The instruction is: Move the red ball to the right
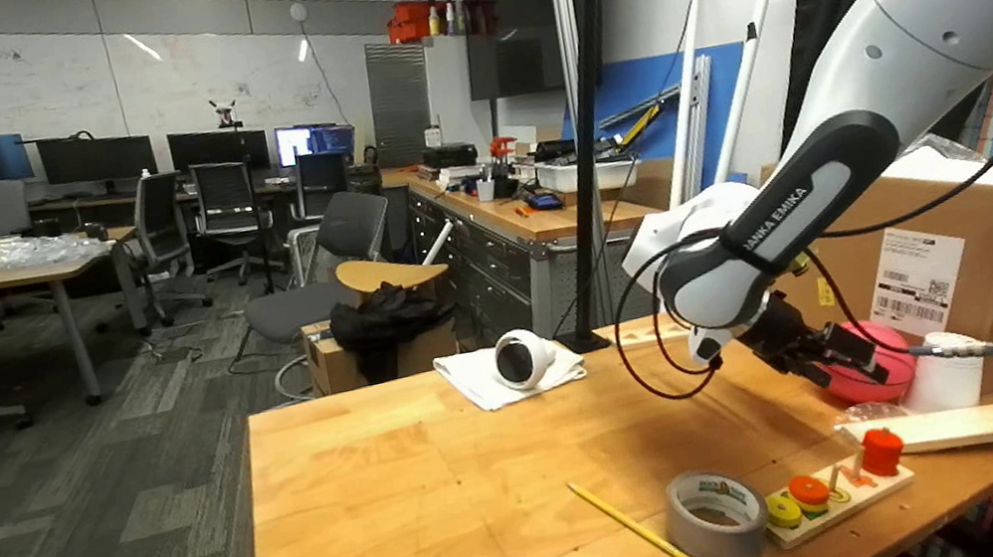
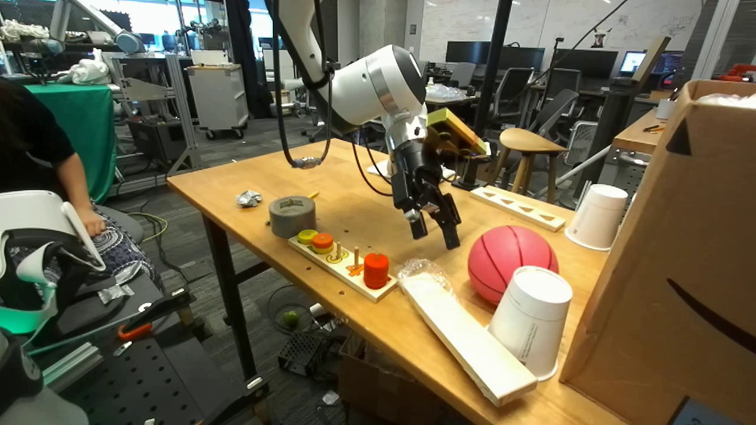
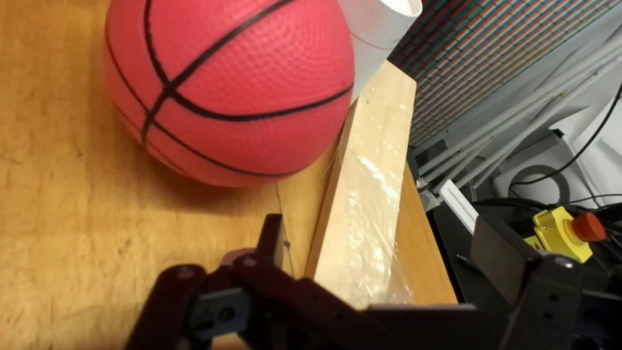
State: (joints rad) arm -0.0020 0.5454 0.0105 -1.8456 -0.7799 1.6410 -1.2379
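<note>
While the pinkish-red round rubber-looking ball (image 2: 502,260) rests on the light-brown wooden table (image 2: 342,200), nothing holds it | handling: likely light, springy, grippy, quick to roll; hold across mid-height if the gap allows, else push there | jaws: apart, at its ten o'clock in an exterior view | white tapered paper-looking cup (image 2: 531,319): five o'clock

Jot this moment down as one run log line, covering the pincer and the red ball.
pincer: open, empty | red ball: on table, beside white cup | contact: none visible | grasp: not yet made
</note>
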